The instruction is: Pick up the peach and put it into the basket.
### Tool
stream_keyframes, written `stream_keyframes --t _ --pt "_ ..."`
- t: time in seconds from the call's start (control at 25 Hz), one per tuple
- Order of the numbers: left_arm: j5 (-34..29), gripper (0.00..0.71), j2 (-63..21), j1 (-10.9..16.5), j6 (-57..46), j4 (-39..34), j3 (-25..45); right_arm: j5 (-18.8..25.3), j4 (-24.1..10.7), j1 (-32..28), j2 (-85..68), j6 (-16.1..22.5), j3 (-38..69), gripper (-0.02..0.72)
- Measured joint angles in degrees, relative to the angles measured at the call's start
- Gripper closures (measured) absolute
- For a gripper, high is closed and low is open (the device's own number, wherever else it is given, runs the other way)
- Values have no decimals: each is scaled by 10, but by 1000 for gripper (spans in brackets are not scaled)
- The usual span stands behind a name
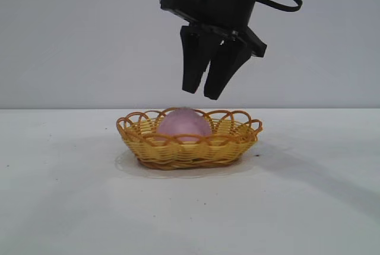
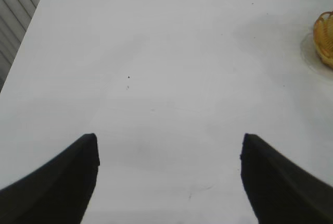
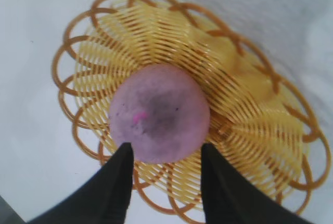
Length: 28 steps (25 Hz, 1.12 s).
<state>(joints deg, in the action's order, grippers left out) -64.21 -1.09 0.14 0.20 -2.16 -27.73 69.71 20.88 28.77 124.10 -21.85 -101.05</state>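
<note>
Peach (image 1: 183, 126) sits in basket (image 1: 189, 148) (no writing visible).

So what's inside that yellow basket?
A pinkish-purple peach sits inside the basket, its top showing above the looped rim. The right pincer hangs just above it, not touching. The weave under the peach is covered, so nothing there can be seen.

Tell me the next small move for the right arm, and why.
Probably lift the right gripper straight up and away. The peach already sits inside the basket, and the gripper hangs open just above it, holding nothing. The left gripper is idle over bare table.
</note>
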Motion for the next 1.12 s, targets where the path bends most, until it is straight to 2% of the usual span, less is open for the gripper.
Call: stream_keyframes --t 0.04,0.32,0.64,0.8,0.88,1.0,1.04,1.12 --pt "0 175 0 0 0 0 0 0 -4 -2 0 0 0 419" --pt "0 175 0 0 0 0 0 0 -26 -62 -31 0 0 434" --pt "0 175 0 0 0 0 0 4 -28 -189 -56 0 0 434" --pt "0 175 0 0 0 0 0 5 -32 -232 -57 0 0 434" --pt "0 175 0 0 0 0 0 5 -44 -246 -57 0 0 434" --pt "0 175 0 0 0 0 0 5 -82 -256 -57 6 0 434" --pt "0 175 0 0 0 0 0 6 -101 -259 -57 22 0 434" --pt "0 175 0 0 0 0 0 7 -151 -260 -57 84 0 434"
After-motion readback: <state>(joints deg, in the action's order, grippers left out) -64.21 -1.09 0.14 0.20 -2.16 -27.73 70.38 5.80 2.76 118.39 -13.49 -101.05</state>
